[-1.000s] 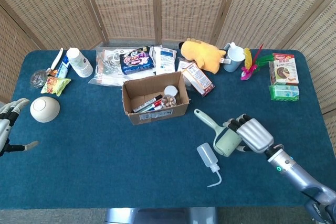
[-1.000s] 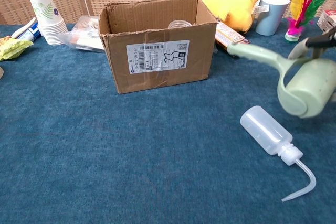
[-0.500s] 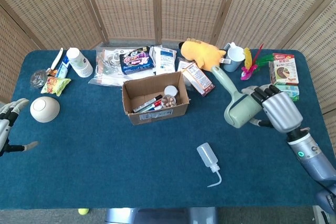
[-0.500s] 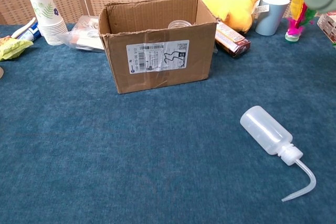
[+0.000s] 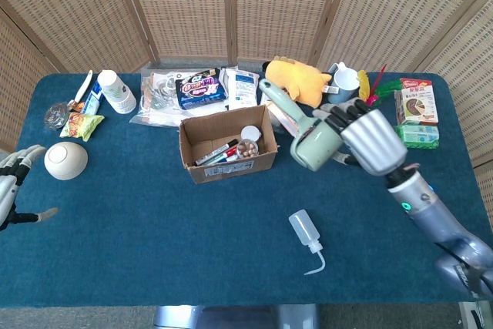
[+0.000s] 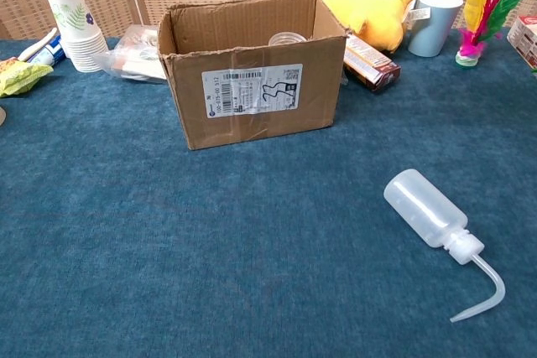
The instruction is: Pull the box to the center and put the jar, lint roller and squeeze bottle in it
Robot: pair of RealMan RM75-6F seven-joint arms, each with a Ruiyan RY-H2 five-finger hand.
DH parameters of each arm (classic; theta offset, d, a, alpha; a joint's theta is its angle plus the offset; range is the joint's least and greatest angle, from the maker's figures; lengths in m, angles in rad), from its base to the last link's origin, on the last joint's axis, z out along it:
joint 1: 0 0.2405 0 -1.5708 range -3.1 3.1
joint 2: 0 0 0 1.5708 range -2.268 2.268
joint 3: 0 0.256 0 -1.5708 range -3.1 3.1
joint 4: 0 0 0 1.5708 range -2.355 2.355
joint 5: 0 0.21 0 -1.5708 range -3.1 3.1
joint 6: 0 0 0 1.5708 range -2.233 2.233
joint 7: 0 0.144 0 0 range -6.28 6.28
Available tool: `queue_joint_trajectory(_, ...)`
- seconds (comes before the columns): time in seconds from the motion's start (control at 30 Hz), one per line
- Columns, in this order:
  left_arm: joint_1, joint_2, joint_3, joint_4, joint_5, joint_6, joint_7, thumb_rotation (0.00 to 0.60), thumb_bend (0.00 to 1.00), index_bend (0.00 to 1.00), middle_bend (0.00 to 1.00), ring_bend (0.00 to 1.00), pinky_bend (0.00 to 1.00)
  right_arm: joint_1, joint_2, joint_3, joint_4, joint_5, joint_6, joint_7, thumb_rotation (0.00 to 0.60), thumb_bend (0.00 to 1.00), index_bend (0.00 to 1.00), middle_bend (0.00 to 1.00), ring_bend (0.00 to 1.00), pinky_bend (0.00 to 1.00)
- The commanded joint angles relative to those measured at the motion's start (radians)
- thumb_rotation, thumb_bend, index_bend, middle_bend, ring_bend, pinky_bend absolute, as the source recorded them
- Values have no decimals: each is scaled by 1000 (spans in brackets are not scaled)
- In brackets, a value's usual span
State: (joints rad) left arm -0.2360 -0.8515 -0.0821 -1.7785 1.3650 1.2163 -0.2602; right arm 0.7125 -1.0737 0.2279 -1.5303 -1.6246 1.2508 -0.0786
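Your right hand (image 5: 370,139) grips the lint roller (image 5: 306,135) in the air just right of the box (image 5: 227,144), jar (image 5: 249,140) sits inside the box, squeeze bottle (image 5: 306,236) lies on the table (image 5: 154,221), left hand (image 5: 11,182) spread, holding nothing, at the left edge.

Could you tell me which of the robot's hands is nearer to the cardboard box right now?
Right. The right hand holds the lint roller just beside the cardboard box; the left hand waits at the table's far left edge.
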Motion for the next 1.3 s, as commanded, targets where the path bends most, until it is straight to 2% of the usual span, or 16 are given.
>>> queue_joint_trajectory(0.03, 1, 2, 0, 3, 1, 0, -7, 600, 49, 0, 0, 0, 76, 55, -31, 41, -17, 51, -67, -95, 600, 130, 468, 451, 366, 375)
queue_joint_trajectory(0.37, 2, 7, 3, 11, 12, -1, -34, 600, 51, 0, 0, 0, 76, 152, -124, 79, 67, 125, -164, -295, 600, 130, 473, 451, 365, 387)
queue_joint_trajectory(0.77, -7, 4, -2, 28, -3, -22, -49, 600, 50, 0, 0, 0, 77, 203, -213, 96, 167, 218, -195, -424, 600, 132, 472, 451, 365, 387)
queue_joint_trajectory(0.83, -11, 4, -6, 32, -13, -28, -53, 600, 50, 0, 0, 0, 77, 205, -240, 85, 184, 213, -169, -513, 600, 131, 471, 451, 365, 387)
queue_joint_trajectory(1.03, -14, 5, -5, 35, -12, -36, -60, 600, 51, 0, 0, 0, 77, 198, -295, 68, 178, 226, -120, -670, 600, 132, 470, 451, 365, 390)
queue_joint_trajectory(1.3, -8, 9, -2, 37, 1, -27, -73, 600, 50, 0, 0, 0, 77, 210, -351, 39, 212, 209, -98, -781, 600, 140, 466, 453, 365, 394)
